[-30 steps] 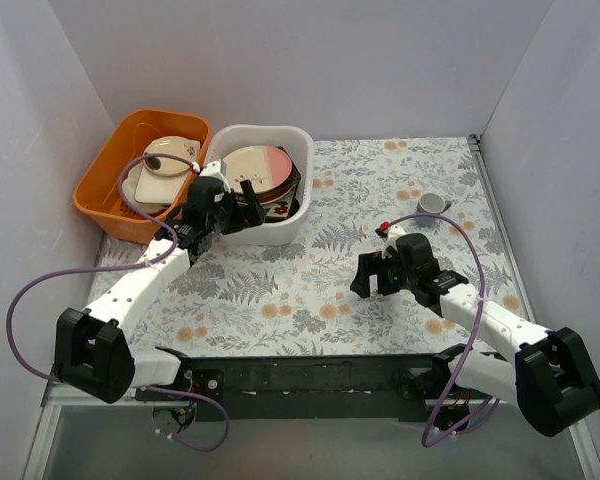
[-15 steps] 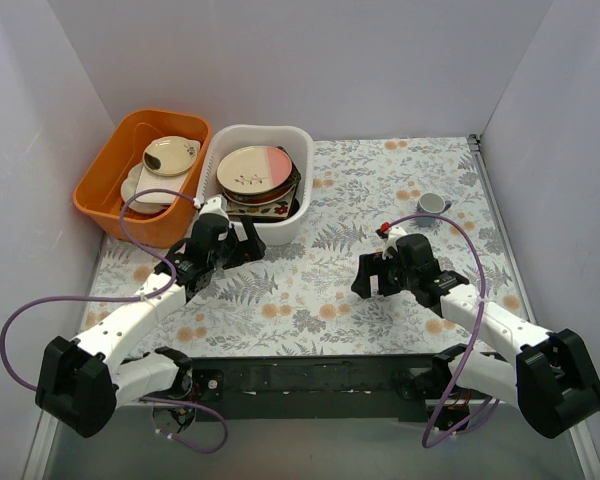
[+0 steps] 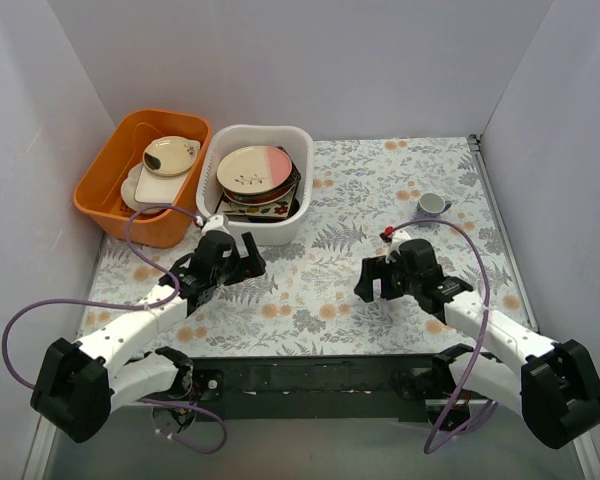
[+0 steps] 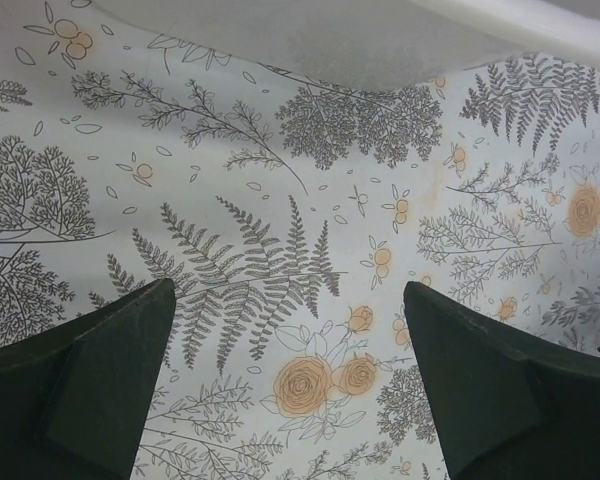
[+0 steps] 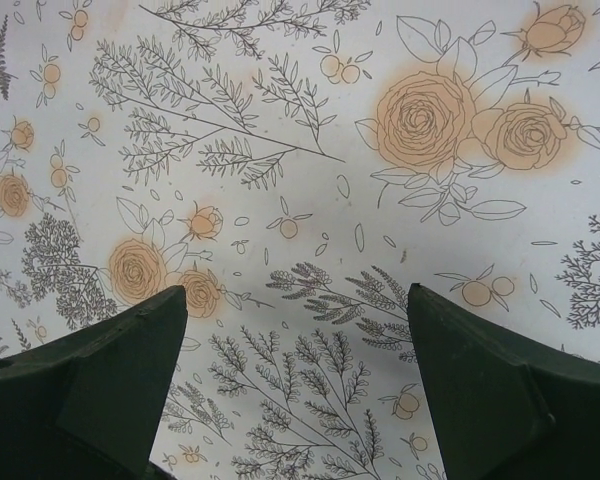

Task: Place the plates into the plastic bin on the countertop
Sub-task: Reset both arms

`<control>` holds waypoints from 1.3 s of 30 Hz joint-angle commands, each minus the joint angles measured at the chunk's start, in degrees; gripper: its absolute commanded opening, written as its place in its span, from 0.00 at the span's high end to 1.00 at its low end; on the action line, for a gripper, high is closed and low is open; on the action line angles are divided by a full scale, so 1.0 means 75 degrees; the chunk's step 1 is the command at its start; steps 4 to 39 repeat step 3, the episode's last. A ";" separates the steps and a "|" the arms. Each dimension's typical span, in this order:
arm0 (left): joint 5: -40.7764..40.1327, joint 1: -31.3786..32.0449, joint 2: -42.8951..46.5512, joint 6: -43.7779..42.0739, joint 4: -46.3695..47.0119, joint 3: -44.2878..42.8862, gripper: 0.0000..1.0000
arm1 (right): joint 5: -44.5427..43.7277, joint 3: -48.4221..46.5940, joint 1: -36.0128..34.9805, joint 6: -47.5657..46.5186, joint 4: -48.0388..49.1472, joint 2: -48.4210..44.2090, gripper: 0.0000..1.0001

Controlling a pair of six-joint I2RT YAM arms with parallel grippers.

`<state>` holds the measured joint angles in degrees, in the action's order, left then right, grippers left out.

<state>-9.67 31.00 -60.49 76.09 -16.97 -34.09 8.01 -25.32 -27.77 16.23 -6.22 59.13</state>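
top external: plates (image 3: 258, 178) sit stacked inside the plastic bin (image 3: 252, 133) at the back left of the bench (image 3: 380, 170). top of the stack is the pink-cream round plate (image 3: 255, 167), matte glaze, half pink and half cream. under it darker rims and the corner of the dark-edged cream floral rectangle (image 3: 276, 208) show. the lower plates are hidden, so no count is possible. no plate is visible loose on the bench in this view. judgement: loading looks complete or nearly so, with nothing obvious left to fetch. the bin is white, smooth plastic, rectangular with rounded corners and a rolled rim. the orange tub (image 3: 98, 190) touches its left side and holds cream dishes (image 3: 166, 160), not part of the job. a small grey cup (image 3: 432, 204) stands alone, far right. left tool (image 3: 242, 258) is just in front of the bin, jaws apart, holding nothing. right tool (image 3: 375, 280) is mid-bench, well apart from the bin, jaws apart, holding nothing.

left wrist: left tool (image 4: 290, 400) wide open over bare bench. dark matte fingers (image 4: 80, 390) are wedge-shaped. the bin's white curved wall (image 4: 380, 40) crosses the top edge. the bench print is grey ferns and pale orange roses on flat white.

right wrist: right tool (image 5: 295, 390) wide open with nothing between the fingers (image 5: 500, 400). only printed bench is below. neither bin nor plates appear.
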 commanded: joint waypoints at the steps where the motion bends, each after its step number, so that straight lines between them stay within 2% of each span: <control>1: -0.0105 0.0085 0.0202 -0.0126 0.0423 0.0127 0.02 | -0.0282 0.0001 0.0011 -0.0066 0.0149 -0.0267 0.02; 3: -0.0257 0.0085 0.0214 -0.0103 0.0458 0.0150 0.02 | -0.0587 0.0025 0.0011 0.0004 0.0161 -0.0291 0.02; 39: -0.0257 0.0085 0.0214 -0.0103 0.0458 0.0150 0.02 | -0.0587 0.0025 0.0011 0.0004 0.0161 -0.0291 0.02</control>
